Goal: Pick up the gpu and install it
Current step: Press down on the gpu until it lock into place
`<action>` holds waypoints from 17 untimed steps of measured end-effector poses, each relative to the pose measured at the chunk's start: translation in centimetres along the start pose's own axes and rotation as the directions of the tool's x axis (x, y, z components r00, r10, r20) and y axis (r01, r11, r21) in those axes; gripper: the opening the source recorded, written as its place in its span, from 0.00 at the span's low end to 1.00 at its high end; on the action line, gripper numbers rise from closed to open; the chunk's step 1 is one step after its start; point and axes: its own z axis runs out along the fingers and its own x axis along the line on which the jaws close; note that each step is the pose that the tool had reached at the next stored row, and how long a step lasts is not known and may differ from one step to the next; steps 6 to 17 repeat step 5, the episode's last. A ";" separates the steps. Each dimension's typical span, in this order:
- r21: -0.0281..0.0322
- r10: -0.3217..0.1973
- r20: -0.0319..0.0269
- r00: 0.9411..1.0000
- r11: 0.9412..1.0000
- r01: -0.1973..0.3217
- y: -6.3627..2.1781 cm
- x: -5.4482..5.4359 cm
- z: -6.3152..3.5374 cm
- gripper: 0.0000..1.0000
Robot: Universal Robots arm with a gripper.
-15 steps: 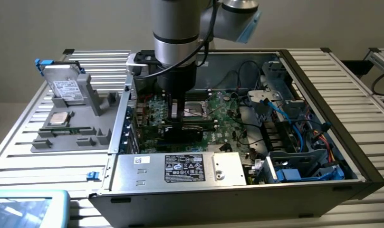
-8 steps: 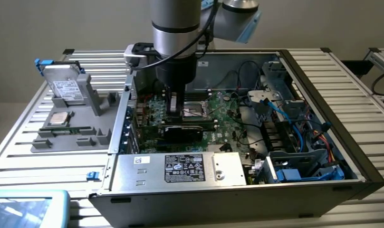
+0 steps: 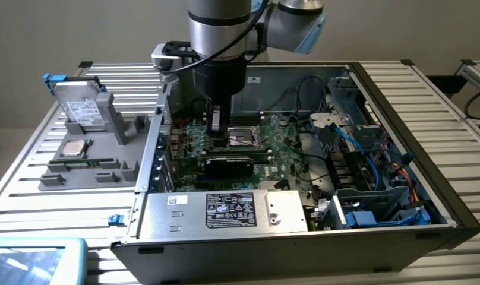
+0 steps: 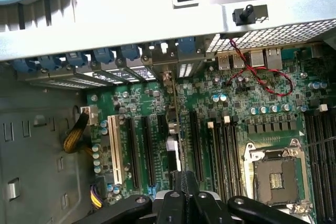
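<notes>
Nearest the exterior camera we see the corner of a pale blue-framed touchscreen, then the grey power supply box [image 3: 224,211] with its white label along the front edge of the open computer case [image 3: 454,202]. The gripper [image 3: 215,122] is down inside the case over the motherboard [image 3: 280,148], jaws closed tight. In the wrist view the gripper [image 4: 184,195] pinches the top edge of the gpu [image 4: 174,129], which we see edge-on, standing upright in line with a long black slot, its far end at the rear slot brackets [image 4: 131,69]. Whether it's fully seated, we can't tell. Exterior view: the gpu [image 3: 228,163] is the dark card below the gripper, next to the empty CPU socket [image 3: 244,138]. On the exterior view's left, a grey parts holder [image 3: 90,172] carries a hard drive [image 3: 83,110] propped upright.
</notes>
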 end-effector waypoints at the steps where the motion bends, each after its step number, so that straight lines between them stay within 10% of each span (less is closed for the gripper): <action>1: 0.000 0.000 0.000 1.000 1.000 0.000 0.00 0.0 0.00 0.12; 17: 0.000 0.000 0.000 1.000 1.000 0.000 0.01 0.0 0.00 0.12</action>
